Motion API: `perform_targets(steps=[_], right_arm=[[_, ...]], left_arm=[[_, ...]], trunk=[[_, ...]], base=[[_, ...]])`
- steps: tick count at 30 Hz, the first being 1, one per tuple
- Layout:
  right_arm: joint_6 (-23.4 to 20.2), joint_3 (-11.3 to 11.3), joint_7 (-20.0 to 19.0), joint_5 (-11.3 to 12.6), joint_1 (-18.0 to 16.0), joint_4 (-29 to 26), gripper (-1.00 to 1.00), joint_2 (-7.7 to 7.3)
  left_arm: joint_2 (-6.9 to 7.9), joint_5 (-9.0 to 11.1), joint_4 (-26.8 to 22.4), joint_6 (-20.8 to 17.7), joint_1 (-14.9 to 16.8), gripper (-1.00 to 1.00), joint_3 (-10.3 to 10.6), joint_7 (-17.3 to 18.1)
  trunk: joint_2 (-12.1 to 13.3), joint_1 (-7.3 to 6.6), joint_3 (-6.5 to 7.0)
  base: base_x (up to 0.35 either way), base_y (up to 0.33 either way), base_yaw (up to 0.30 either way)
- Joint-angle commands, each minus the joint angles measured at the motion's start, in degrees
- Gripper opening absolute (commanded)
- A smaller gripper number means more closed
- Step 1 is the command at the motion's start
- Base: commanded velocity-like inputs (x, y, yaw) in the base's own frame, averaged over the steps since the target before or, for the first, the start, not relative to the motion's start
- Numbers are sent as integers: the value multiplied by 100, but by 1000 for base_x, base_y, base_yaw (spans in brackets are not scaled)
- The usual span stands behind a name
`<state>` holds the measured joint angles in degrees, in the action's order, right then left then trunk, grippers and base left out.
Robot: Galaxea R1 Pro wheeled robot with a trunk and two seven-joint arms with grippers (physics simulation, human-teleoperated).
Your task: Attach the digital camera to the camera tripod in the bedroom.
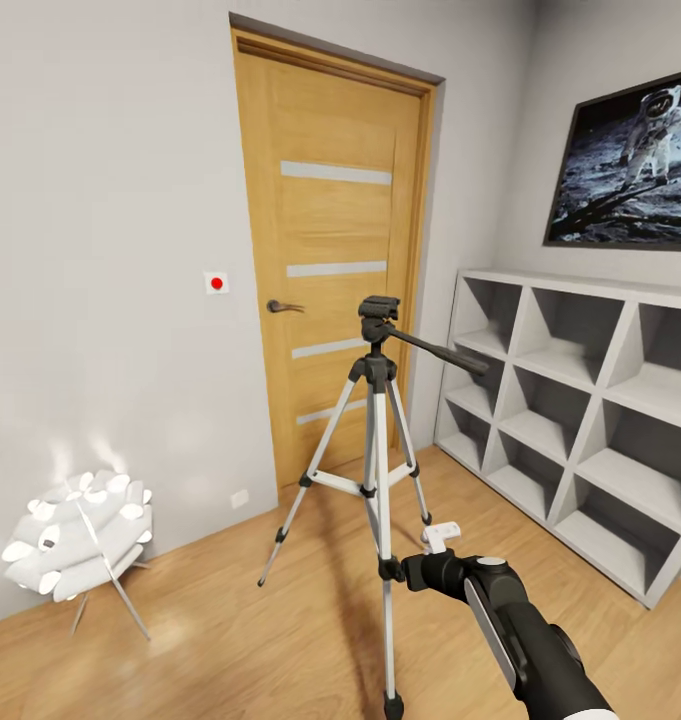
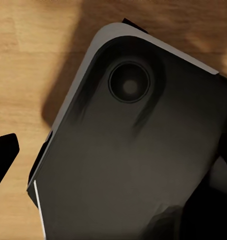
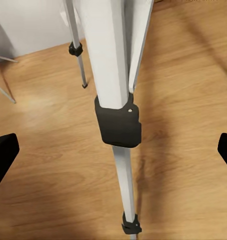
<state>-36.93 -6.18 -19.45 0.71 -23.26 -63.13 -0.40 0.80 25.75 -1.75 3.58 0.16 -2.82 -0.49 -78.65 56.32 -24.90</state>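
The camera tripod (image 1: 378, 400) stands on the wood floor in front of the wooden door, its black head (image 1: 379, 310) bare and its pan handle pointing right. My right gripper (image 1: 417, 572) is low beside the front leg. In the right wrist view that silver leg and its black joint (image 3: 118, 122) sit between the wide-apart fingertips of the open right gripper (image 3: 113, 155), which do not touch it. The left gripper (image 2: 113, 165) shows one black fingertip (image 2: 3, 160) spread wide, over a dark rounded body (image 2: 133, 150) with a round disc. The digital camera is that dark body.
A white ball floor lamp (image 1: 80, 545) stands at the left wall. White cube shelves (image 1: 580, 420) line the right wall under a framed moon picture (image 1: 630, 165). A small wall switch with a red dot (image 1: 216, 283) sits left of the door (image 1: 335, 260).
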Motion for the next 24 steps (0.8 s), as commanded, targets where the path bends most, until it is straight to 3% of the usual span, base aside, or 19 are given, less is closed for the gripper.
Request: perform_targets(steps=[1, 24], right_arm=[[-31, -7, -8, 8, -3, -8, 100, -4], [-69, -15, -50, 68, -3, -82, 100, -39]], left_arm=[[-1, -11, -1, 12, 2, 100, -27, -5], [2, -13, -1, 12, 2, 100, -26, -4]], trunk=[[38, -23, 13], [961, -528, 425]], base=[[0, 0, 0], [0, 0, 0]])
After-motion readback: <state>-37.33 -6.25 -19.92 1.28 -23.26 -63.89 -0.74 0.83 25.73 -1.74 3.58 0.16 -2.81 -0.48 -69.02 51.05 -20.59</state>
